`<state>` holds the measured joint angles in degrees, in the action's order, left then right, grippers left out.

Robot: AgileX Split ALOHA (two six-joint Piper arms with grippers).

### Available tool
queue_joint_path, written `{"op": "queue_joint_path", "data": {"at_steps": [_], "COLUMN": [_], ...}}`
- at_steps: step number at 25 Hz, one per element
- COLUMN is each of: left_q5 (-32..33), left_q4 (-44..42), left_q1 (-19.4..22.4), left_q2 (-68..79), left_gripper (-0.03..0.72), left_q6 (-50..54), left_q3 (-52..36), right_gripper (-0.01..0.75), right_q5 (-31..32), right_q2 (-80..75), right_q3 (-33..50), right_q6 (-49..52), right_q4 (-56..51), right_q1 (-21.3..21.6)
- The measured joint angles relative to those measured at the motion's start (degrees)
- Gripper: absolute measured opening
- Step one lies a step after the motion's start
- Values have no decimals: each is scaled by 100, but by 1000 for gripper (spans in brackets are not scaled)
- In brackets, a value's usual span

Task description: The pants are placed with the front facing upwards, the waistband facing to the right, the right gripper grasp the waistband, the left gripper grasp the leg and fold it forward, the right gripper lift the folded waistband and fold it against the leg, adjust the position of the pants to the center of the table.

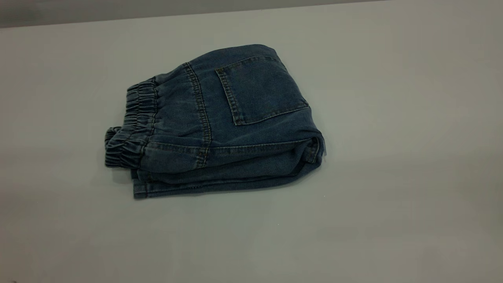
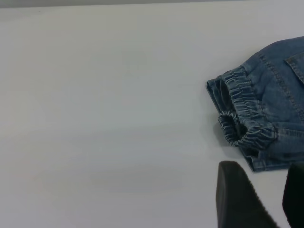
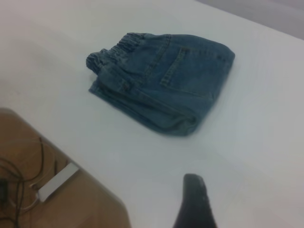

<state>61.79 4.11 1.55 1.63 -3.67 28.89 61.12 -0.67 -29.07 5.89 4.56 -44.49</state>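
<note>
Pants: the short blue denim pants (image 1: 220, 122) with tan stitching lie folded into a thick, compact bundle on the table, a little left of the middle in the exterior view. One square back pocket (image 1: 260, 90) faces up on the top layer.
Waistband: the darker, gathered, puckered elastic waistband (image 1: 131, 127) is at the left end of the bundle, doubled over on itself; the folded edge is at the right end.
Layers: several layers of denim are stacked along the near edge, and the lowest one sticks out slightly at the near left corner.
Table: the large plain pale grey tabletop (image 1: 393, 196) carries the bundle.
Left gripper: the black blocky left gripper (image 2: 266, 199) is apart from the pants, near the waistband end, touching nothing; its two fingers are parted and hold nothing.
Right gripper: only one black tapered finger of the right gripper (image 3: 195, 204) shows, well apart from the pants; whether it is released or clenched cannot be told.
</note>
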Motion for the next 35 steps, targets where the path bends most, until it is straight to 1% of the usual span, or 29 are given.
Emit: {"op": "queue_joint_path", "data": {"at_steps": [2,3,6,8,12,16,19,35], "left_q5": [0,0,6,6,6,11,11,16], "left_q4": [0,0,0,6,12,12,12,52], "left_q1": [0,0,0,0,0,0,0,0], "left_q2": [0,0,0,0,0,0,0,-169], "left_gripper": [245,245,245,245,245,245,245,245], "left_q6": [0,0,-12,-12,-23,-29,-29,-29], "left_q3": [0,0,0,0,0,0,0,7], "right_gripper": [440,440,440,440,440,440,440,440], "right_q5": [0,0,0,0,0,13,-1,-1], "right_q2": [0,0,0,0,67,75,67,67], "right_q3": [0,0,0,0,0,2,8,8], "right_q6": [0,0,0,0,-5,-5,-5,-1], "right_q4": [0,0,0,0,0,6,6,5], "right_q1": [274,493,1333,2015,3237,4095,4336,4335]}}
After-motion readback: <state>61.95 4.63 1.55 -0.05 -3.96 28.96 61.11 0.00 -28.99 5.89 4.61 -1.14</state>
